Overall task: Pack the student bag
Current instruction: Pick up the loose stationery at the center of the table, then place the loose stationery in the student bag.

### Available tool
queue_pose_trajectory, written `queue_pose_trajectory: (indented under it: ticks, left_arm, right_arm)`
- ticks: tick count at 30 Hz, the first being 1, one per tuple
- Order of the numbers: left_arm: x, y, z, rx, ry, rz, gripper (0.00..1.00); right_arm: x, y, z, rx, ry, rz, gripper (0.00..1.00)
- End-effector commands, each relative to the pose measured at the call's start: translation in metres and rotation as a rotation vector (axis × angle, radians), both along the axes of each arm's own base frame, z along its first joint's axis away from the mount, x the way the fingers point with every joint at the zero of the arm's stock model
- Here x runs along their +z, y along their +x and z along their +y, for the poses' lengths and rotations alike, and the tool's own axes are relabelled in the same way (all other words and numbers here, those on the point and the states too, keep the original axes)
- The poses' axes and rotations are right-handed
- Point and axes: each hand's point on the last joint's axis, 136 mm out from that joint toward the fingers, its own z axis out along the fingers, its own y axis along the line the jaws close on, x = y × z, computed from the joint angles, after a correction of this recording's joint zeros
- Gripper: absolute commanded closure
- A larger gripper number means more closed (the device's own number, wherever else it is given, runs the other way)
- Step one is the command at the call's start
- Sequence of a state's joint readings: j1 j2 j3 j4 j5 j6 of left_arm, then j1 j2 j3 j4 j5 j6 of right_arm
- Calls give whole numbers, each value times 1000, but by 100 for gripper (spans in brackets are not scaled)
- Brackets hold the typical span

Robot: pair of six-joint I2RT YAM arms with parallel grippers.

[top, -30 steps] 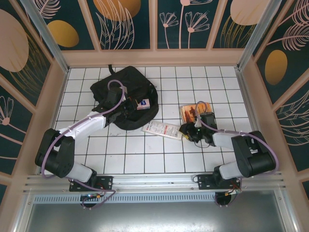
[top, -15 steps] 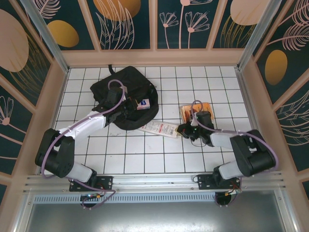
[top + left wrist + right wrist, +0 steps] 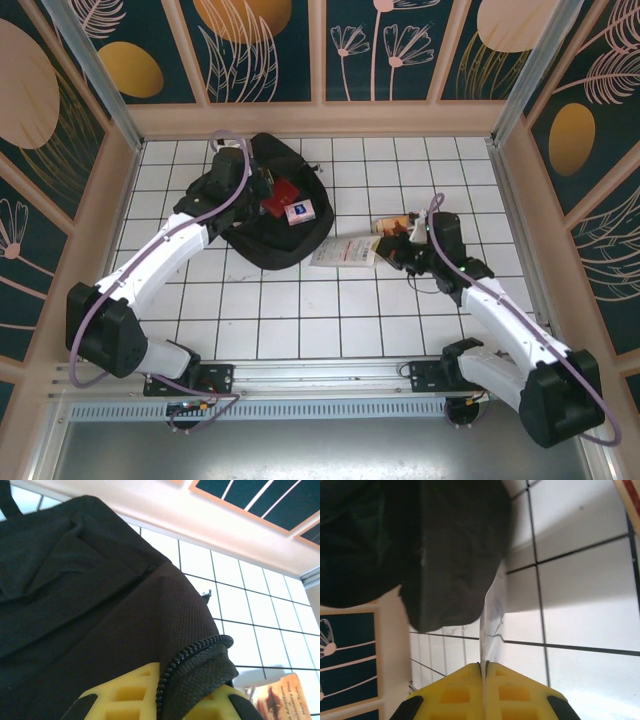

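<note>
Quick rundown: the student bag (image 3: 262,232) is lying on the white tiled desk (image 3: 300,320), over on the far side and a bit left of centre, with its top end close to the back wall. The main opening is gaping up at the overhead camera, and you can see a red item (image 3: 277,199) and a small box (image 3: 298,212) with a white, blue and pink face sitting in it, right beside each other. The left pincer (image 3: 172,700) is at the far-left part of the bag, and its yellow fingers (image 3: 125,695) are clamped down on the zippered rim of the fabric, so it's pinched shut on the bag's edge. The right pincer (image 3: 484,672) is out over the desk to the right of the bag, fully closed on one end of a flat packet (image 3: 345,252), pale with some print on it. In the wrist view that packet is edge-on, squeezed thin between the two yellow pads, and its free end points toward the bag and sits just beside the bag's near-right edge. There's also an orange-toned book (image 3: 393,226) lying just past the right pincer. I can't read the title at this size.
</note>
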State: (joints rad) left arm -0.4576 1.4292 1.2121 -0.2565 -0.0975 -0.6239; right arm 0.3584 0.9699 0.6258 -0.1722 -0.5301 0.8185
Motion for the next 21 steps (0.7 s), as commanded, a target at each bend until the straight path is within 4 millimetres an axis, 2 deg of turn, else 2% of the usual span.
queue_pose_trajectory:
  ticks: [1,5,8,14,21]
  left_arm:
    - [37,5,10,31,53,-103,100]
    - [44,7,10,23,54,-144,100]
    - [50,7,9,15,41,-181,100]
    - [66,10,5,4,28,-202,100]
    - [84,14,1,0,9,-232,100]
  right_arm:
    - [54,-6,0,13,14,-66,100]
    - [112,-7,1,19,50,-135,100]
    - [140,-6,8,38,115,-158,100]
    - [144,10,25,43,158,-139,100]
    - [131,33,50,-6,230,-102,100]
